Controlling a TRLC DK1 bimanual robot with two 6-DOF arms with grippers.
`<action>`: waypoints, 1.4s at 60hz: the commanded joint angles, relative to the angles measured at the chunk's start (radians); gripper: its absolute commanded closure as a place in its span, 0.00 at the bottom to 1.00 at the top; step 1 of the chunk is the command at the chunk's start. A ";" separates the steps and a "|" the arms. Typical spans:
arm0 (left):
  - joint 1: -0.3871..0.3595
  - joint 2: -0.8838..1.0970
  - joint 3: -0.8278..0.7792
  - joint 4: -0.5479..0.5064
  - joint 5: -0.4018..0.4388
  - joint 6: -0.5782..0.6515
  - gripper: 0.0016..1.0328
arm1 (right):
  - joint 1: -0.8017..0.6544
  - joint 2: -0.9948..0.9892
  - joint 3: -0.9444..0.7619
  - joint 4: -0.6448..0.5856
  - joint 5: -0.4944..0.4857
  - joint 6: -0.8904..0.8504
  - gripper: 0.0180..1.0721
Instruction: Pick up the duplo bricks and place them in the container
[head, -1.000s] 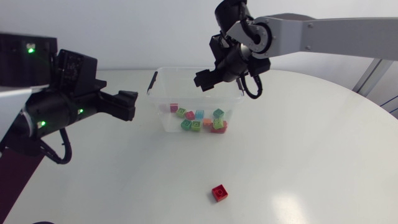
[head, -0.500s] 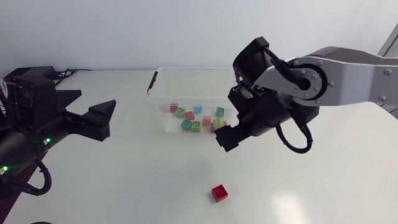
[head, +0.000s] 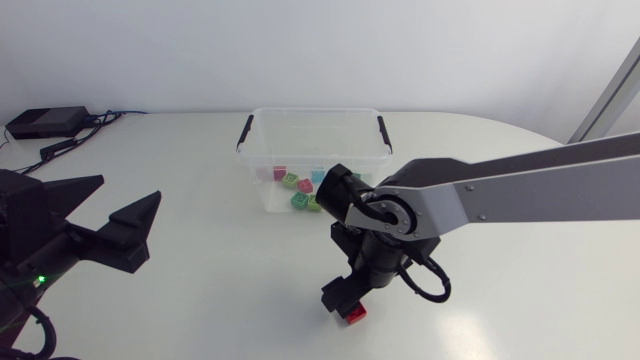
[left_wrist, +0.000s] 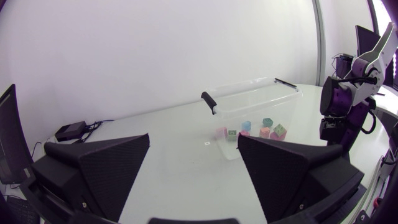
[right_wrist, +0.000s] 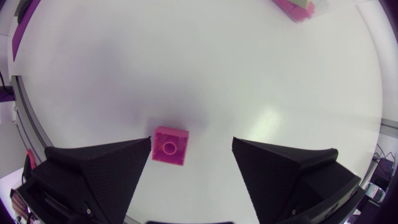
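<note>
Hovering my right gripper wide open, empty, over the off-centre red brick, I worry one finger knocks it away.

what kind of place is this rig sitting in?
Most likely a robotics lab test bench: a plain white table, the left arm and right arm mounted at its sides, and a clear container of toy bricks as practice objects.

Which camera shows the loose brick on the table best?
Right wrist view: the whole brick lies between the right gripper's open fingers. Head view shows only its edge under that gripper. Left wrist view doesn't show it.
</note>
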 joint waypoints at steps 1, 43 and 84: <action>0.008 -0.025 -0.024 -0.018 -0.008 0.000 0.04 | 0.029 0.043 -0.001 -0.007 -0.022 0.036 0.14; 0.145 -0.375 -0.143 -0.170 -0.010 -0.016 0.04 | 0.050 0.016 -0.050 0.036 0.036 0.006 0.65; 0.381 -0.432 -0.288 0.044 -0.010 -0.004 0.04 | -0.189 -0.184 0.476 0.039 0.119 -0.152 0.65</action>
